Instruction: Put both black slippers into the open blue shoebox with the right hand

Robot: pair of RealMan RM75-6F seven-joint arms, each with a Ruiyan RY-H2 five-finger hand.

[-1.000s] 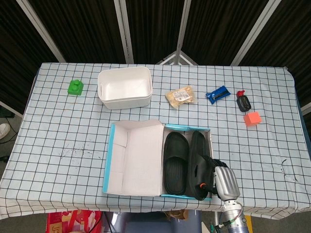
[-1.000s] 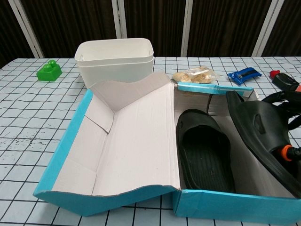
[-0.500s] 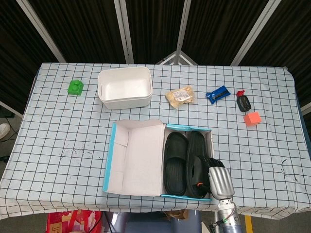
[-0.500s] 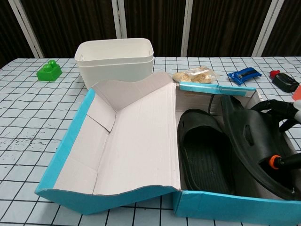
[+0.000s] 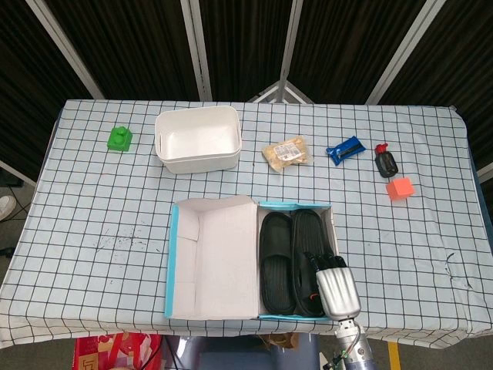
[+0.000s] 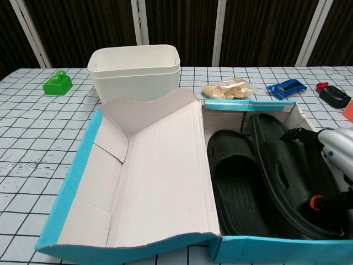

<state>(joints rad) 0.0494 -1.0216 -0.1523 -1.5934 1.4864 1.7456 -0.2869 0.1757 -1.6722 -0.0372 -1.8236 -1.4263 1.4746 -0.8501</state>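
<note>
While the right robot hand (image 5: 327, 270) grips the second slipper (image 6: 287, 176) low inside the blue shoebox (image 6: 71, 193) beside the first slipper (image 5: 276, 258), only letting go seems left. A white tub (image 5: 198, 139), snack bag (image 5: 286, 152) and green block (image 5: 119, 138) sit far back on the table (image 5: 92, 216), blocking nothing.

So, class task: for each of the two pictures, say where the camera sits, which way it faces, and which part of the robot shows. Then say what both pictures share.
Head view: high above the near table edge, looking steeply down on the whole table; the right hand shows at the bottom, over the shoebox.
Chest view: low at the near edge, facing across the table; the right hand shows at the right edge, on a slipper.
Shared: shoebox, both slippers, white tub, right hand.
</note>
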